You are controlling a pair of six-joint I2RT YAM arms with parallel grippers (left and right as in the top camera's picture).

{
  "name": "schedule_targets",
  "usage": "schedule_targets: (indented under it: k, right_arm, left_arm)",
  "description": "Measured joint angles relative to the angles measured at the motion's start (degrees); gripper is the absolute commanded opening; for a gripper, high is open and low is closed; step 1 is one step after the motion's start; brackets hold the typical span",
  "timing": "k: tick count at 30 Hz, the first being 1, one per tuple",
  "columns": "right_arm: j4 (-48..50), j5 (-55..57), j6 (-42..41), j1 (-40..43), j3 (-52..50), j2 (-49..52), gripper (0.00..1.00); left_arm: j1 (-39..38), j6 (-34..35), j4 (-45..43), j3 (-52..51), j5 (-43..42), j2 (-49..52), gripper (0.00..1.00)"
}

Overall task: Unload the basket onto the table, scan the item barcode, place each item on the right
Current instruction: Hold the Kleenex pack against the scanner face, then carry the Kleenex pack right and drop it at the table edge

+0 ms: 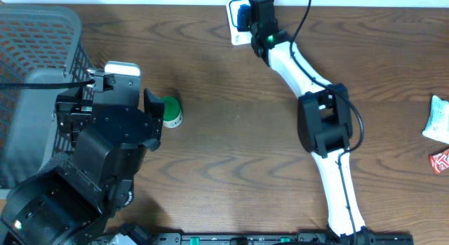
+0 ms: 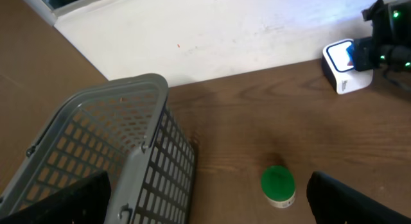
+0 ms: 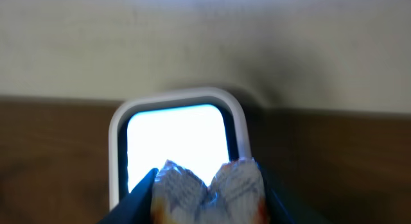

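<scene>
We see the right gripper (image 3: 205, 195), jaws clamped on a crinkled packet (image 3: 209, 185), before the lit scanner (image 3: 176, 137); left gripper (image 2: 209, 208), jaws wide apart, near a green-lidded jar (image 2: 277, 185).

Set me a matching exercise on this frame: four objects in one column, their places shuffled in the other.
Things:
1. grey plastic mesh basket
2. green-lidded round jar
3. white box-shaped scanner with a lit window
4. crinkled pale packet

Places:
A. between the fingers of the right gripper
B. left edge of the wooden table
C. far edge of the table
D. bare wood, right of the basket

Pairs: 1-B, 2-D, 3-C, 4-A
</scene>
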State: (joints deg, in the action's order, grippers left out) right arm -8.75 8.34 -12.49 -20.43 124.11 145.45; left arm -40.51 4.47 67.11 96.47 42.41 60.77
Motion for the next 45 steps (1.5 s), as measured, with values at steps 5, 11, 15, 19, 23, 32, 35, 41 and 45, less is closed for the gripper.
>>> schedule_targets:
  k: [5,11,15,19,23,32,35,41,45]
  right_arm:
    - [-20.5,0.2,0.2,0.2,-0.1,-8.8,0.26]
    - [-47.8,3.3,-1.2,2.7,0.5,-22.5,0.26]
    - [-65.0,5.7,-2.6,8.4,1.4,-27.9,0.2]
    - [-75.4,7.0,-3.2,15.6,0.7,-27.9,0.21]
    - [-77.0,7.8,-3.7,22.8,-1.9,-27.3,0.33]
    - [-67.9,8.1,-4.9,38.9,-10.8,-27.2,0.34]
    - [-62.3,7.8,-5.0,43.5,-16.9,-27.1,0.34]
    - [-50.6,7.3,-6.0,50.2,-29.8,-27.0,0.33]
    - [-46.8,7.0,-8.2,53.4,-35.6,-26.9,0.36]
  left_arm:
    - [0.0,0.0,0.0,0.0,0.0,0.0,0.98]
    - [0.0,0.0,0.0,0.0,0.0,0.0,0.98]
    - [0.0,0.0,0.0,0.0,0.0,0.0,0.98]
    - [0.0,0.0,0.0,0.0,0.0,0.0,0.98]
    - [0.0,0.0,0.0,0.0,0.0,0.0,0.98]
    - [0.0,0.0,0.0,0.0,0.0,0.0,0.98]
    - [0.0,0.0,0.0,0.0,0.0,0.0,0.98]
    - [0.0,0.0,0.0,0.0,0.0,0.0,0.98]
    - [0.0,0.0,0.0,0.0,0.0,0.0,0.98]
